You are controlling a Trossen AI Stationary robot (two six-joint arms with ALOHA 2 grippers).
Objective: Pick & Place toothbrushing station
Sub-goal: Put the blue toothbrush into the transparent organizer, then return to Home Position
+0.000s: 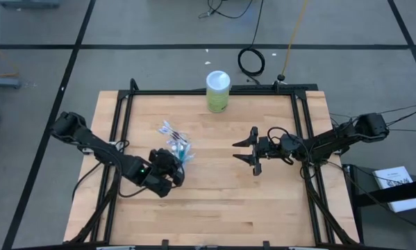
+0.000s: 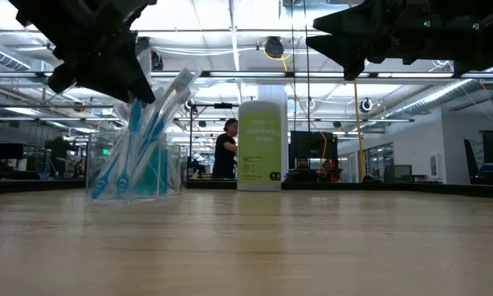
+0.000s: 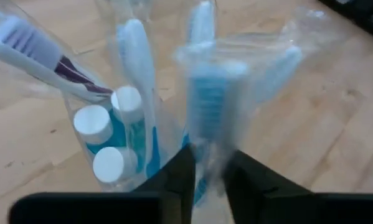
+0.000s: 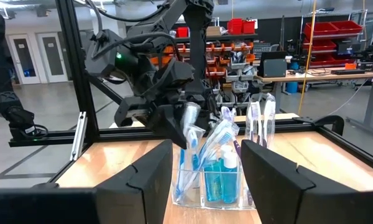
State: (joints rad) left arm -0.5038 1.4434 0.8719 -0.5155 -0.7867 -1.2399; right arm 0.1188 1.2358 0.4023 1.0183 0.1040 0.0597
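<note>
Standing on the wooden desk (image 1: 214, 180), left of centre, is the clear plastic holder (image 4: 212, 183) of the toothbrushing station. It is upright and divided into compartments. Several blue-and-white toothbrushes (image 2: 151, 123) lean out of it at angles, and white-capped teal tubes (image 3: 102, 134) sit upright in one compartment, as the left wrist view shows.

The left gripper (image 1: 174, 165) is directly over the holder, at the brush tops. Its jaws stand narrow, with a wrapped blue-and-white toothbrush (image 3: 206, 112) lying in the small gap between them. Whether the jaws press on that brush or stand just clear of it cannot be told. In the low view the dark body of this gripper hangs above the brush heads.

The right gripper (image 1: 246, 151) hovers above the desk right of centre, well apart from the holder and pointed toward it. Its jaws are about half open and hold nothing.

A green canister with white lid (image 1: 218, 90) stands upright near the far edge of the desk, apart from both grippers. A person (image 2: 225, 148) is visible in the room beyond the desk.
</note>
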